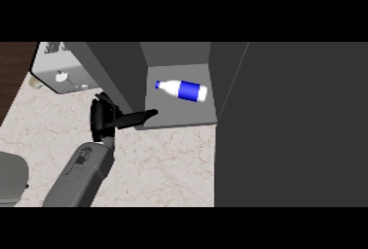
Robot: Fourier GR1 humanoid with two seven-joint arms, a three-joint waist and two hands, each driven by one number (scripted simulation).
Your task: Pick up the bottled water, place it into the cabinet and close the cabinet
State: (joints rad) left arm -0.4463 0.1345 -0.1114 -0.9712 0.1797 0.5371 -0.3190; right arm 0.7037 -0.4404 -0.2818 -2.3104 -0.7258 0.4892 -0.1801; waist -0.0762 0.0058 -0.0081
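The bottled water [182, 90], white with a blue label, lies on its side on the grey shelf [179, 119] inside the open cabinet, cap pointing left. The cabinet's left side wall shows its front edge. My left hand [102, 115] is against the outer side of that wall near its lower end. Its fingers are straight along the panel and its thumb [140, 116] reaches right to the shelf's front corner. It holds nothing. The right hand does not show.
A wide dark grey cabinet panel [295, 126] fills the right side of the view. A pale appliance [59, 68] stands at the back left on the marble counter [165, 165]. A grey object [11, 179] sits at the lower left edge.
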